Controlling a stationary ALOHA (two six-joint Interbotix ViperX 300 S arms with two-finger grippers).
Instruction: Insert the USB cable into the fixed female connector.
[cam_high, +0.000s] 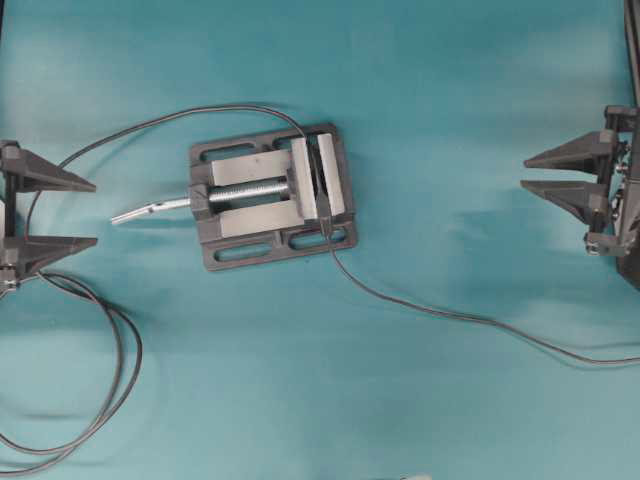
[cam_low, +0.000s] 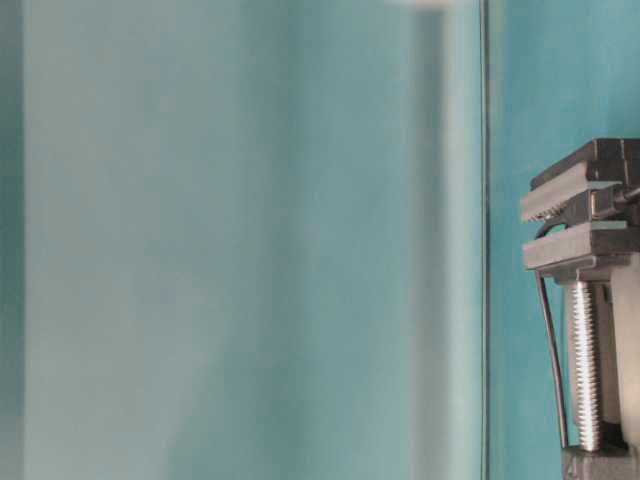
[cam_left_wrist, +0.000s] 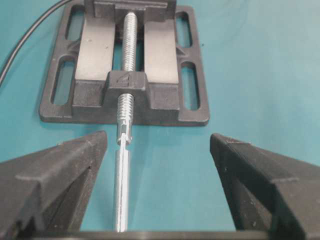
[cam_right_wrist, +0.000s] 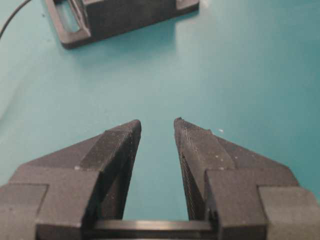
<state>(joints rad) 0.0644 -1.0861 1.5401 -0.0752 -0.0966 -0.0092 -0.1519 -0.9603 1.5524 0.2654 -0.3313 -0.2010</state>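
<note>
The black-and-grey vise (cam_high: 245, 220) stands mid-table. The long looped cable (cam_high: 150, 124) arcs from the left into its jaws. The female connector (cam_low: 603, 204) shows clamped between them in the table-level view. The thin USB cable (cam_high: 450, 312) runs from the right edge up to the vise's near side; its plug (cam_high: 326, 228) lies against the vise, and I cannot tell whether it is seated. My left gripper (cam_high: 96, 213) is wide open and empty at the left edge, facing the vise (cam_left_wrist: 160, 102). My right gripper (cam_high: 524, 173) is open and empty at the far right (cam_right_wrist: 156, 120).
The vise's silver screw handle (cam_high: 150, 210) sticks out toward my left gripper and lies between its fingers in the left wrist view (cam_left_wrist: 121, 185). Big cable loops (cam_high: 110, 400) lie at the front left. The teal cloth covers the table.
</note>
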